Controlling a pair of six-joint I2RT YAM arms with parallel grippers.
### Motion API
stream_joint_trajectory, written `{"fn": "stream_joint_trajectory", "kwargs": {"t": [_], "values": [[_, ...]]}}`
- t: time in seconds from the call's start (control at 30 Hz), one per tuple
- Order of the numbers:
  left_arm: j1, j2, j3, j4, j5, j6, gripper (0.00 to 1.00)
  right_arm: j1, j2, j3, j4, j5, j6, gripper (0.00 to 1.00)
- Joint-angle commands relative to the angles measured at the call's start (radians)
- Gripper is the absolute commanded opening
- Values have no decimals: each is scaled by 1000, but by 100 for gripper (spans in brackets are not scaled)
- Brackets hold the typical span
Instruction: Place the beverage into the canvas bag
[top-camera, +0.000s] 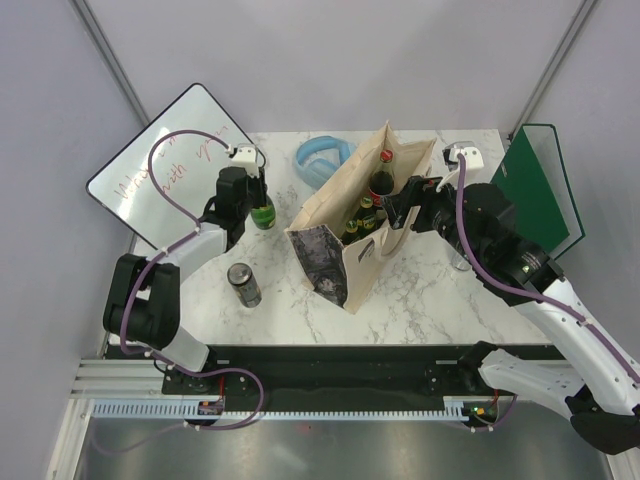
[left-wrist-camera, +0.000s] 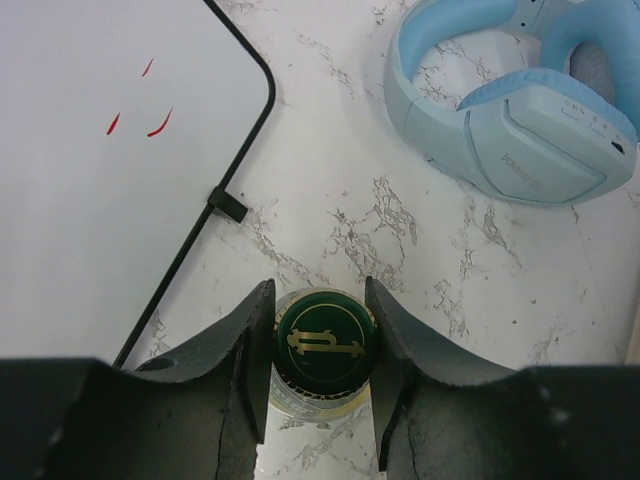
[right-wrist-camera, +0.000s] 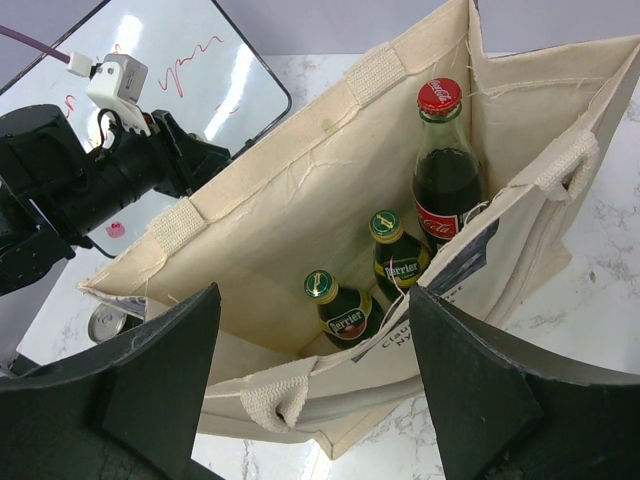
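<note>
- A white marble-patterned table (top-camera: 420, 290) with grey veins stands between pale partition walls, and two robot arms are mounted at its near edge.
- Far left: a round-cornered whiteboard (top-camera: 165, 165) with a thin black frame and red handwriting overhangs the table's corner.
- The left gripper (left-wrist-camera: 319, 300) sets its black fingers (left-wrist-camera: 250, 350) close on either side of a green glass bottle (top-camera: 263, 213). The bottle stands upright on the marble just beside the whiteboard, outside the bag and well left of it. Its round green cap (left-wrist-camera: 322, 340) bears a gold emblem. No gap shows beside the cap, and the jaws are clamped on the bottle.
- Nearer the arms, a dark metal can (top-camera: 243, 285) stands alone with its silvery top up.
- At the back edge lie smooth pale-blue headphones (left-wrist-camera: 520, 120) with padded cups.
- Centre: the canvas bag (top-camera: 325, 205), made of coarse beige cloth with webbing handles, stands upright with its rectangular mouth open. A dark grey print (top-camera: 325, 262) covers its near face.
- Inside are two green Perrier bottles (right-wrist-camera: 345, 310) and a taller red-capped Coca-Cola bottle (right-wrist-camera: 445, 170).
- The right gripper (right-wrist-camera: 312, 300) sits at the bag's right rim with its jaws spread wide, gripping nothing.
- Far right: an open dark green box (top-camera: 535, 185).
</note>
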Motion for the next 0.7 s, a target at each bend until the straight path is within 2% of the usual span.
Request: {"fn": "stream_joint_trajectory", "kwargs": {"t": [0.0,0.23,0.47,0.67], "values": [[-3,-28,34,3,-7,7,2,3,6,-3,38,-2,-6,83],[-14,-77,136,-172,7,6,2,3,4,-12,42,-5,-2,83],[-15,-140,208,-323,82,12,2,3,-7,-33,45,-1,8,83],[-17,-191,214,-353,96,27,2,1,-25,-47,47,-5,25,83]]}}
